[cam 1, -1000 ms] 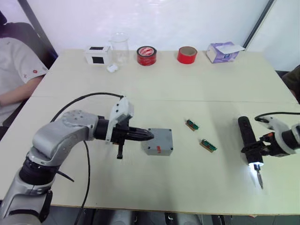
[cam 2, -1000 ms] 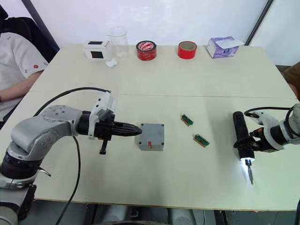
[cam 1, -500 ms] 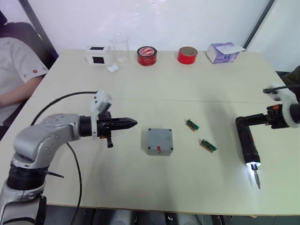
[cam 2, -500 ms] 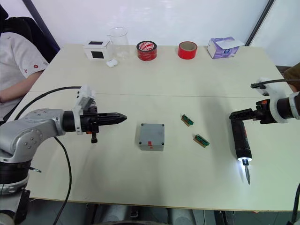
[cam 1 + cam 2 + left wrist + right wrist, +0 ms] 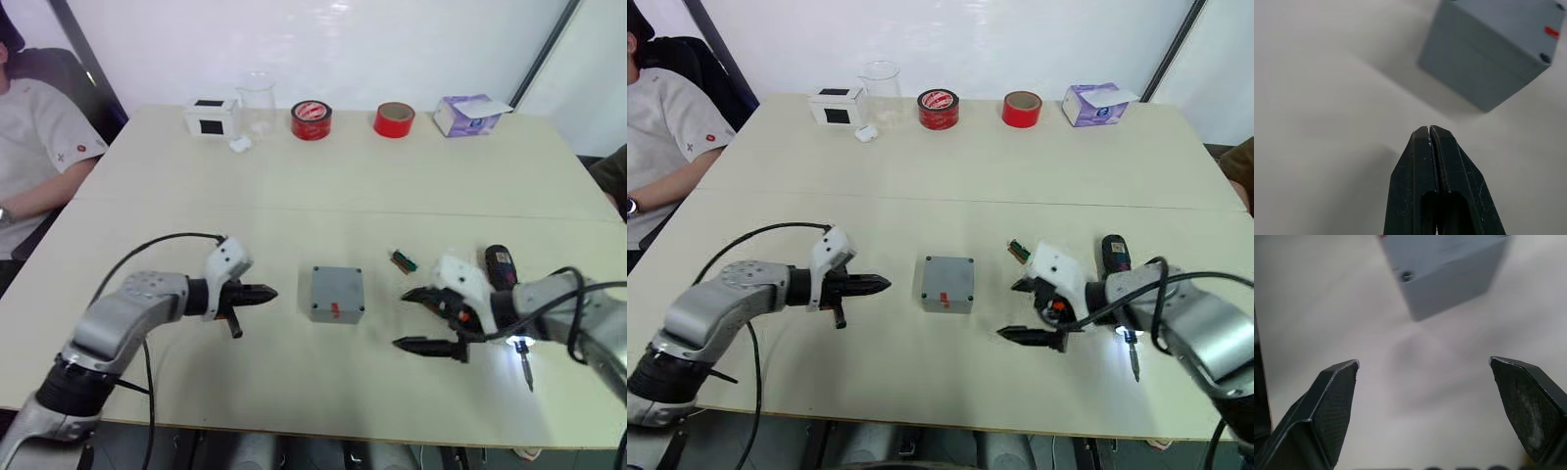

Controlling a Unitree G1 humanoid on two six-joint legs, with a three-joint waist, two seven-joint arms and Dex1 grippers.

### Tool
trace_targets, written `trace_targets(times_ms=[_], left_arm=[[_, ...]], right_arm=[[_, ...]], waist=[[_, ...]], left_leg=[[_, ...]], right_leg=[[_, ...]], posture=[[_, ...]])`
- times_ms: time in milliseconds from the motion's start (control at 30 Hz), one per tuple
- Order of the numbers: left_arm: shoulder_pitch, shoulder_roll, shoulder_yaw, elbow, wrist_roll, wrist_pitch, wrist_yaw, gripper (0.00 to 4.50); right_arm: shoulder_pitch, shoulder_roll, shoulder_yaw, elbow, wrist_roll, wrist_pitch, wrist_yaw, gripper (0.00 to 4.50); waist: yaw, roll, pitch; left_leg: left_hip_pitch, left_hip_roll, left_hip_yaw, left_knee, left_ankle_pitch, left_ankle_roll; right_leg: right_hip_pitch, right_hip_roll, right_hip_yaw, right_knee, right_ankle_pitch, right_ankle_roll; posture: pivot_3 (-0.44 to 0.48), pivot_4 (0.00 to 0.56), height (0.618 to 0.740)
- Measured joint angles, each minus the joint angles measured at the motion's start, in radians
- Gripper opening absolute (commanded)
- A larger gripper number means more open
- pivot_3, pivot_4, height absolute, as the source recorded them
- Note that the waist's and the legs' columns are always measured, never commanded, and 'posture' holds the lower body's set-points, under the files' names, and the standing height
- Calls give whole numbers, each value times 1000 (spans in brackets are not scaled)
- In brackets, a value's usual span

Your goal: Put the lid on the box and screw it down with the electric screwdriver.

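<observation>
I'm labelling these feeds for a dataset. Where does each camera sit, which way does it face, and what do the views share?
Left eye view: on the head, looking forward and down over the table; both arms show, left hand and right hand flanking the box.
Right eye view: the head camera's other eye, same scene; the electric screwdriver lies beside the right arm.
Left wrist view: looks along its shut fingers at the box.
Right wrist view: looks between its open fingers at the box.
Shared: the box is in all four.

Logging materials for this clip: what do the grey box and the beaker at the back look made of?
The box: matte grey, rounded corners, dark corner screws; looks like cast metal, possibly hard plastic. The beaker: clear, the wall showing through it; glass or clear plastic.
</observation>
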Motion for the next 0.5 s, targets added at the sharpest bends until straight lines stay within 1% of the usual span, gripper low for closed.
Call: trace_targets(times_ms=[133,200,333,500], left_arm=[[-59,-44,-42,37,42,-36,-16,0],[-74,-52,-62,60,61,-52,-30,0],[-116,-78,-112,139,112,-101,-77,0],[-171,-123,-154,233,166,-168,-122,0]], right_arm=[[-1,78,74,-2,-37,3,-58,4470],[-9,103,100,-4,-39,9,-73,4470],[-25,140,142,-5,-46,20,-88,4470],[-48,163,161,-18,-44,26,-88,4470]], waist=[[-6,0,0],[-7,0,0],[-3,0,0],[-1,0,0]], left_leg=[[1,1,0,4,0,0],[2,1,0,4,0,0],[2,1,0,5,0,0],[1,1,0,5,0,0]], right_leg=[[0,1,0,5,0,0],[0,1,0,6,0,0],[0,2,0,7,0,0],[0,2,0,7,0,0]], posture=[[0,150,740],[0,150,740],[0,150,740],[0,150,740]])
